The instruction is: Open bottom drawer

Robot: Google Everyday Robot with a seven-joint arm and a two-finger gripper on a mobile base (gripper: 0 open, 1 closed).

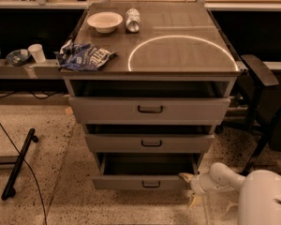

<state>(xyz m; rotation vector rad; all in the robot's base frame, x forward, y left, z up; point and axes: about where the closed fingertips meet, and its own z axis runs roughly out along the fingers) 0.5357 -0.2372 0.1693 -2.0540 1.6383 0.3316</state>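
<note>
The bottom drawer [145, 182] is the lowest grey front of the cabinet, with a small black loop handle [151, 184]. It stands pulled out, and its plain grey inside [150, 164] shows. My gripper [189, 189] is at the drawer's right front corner, low near the floor. Its fingers are spread, one fingertip [184, 176] by the top of the drawer front's right end and the other below it. It holds nothing. My white arm [264, 198] comes in from the lower right.
The middle drawer [150, 143] and top drawer [150, 109] are each pulled out a little. On the cabinet top lie a chip bag [84, 56], a white bowl [104, 21] and a can [132, 19]. A chair [262, 102] stands at the right. A black bar [18, 165] lies on the floor at the left.
</note>
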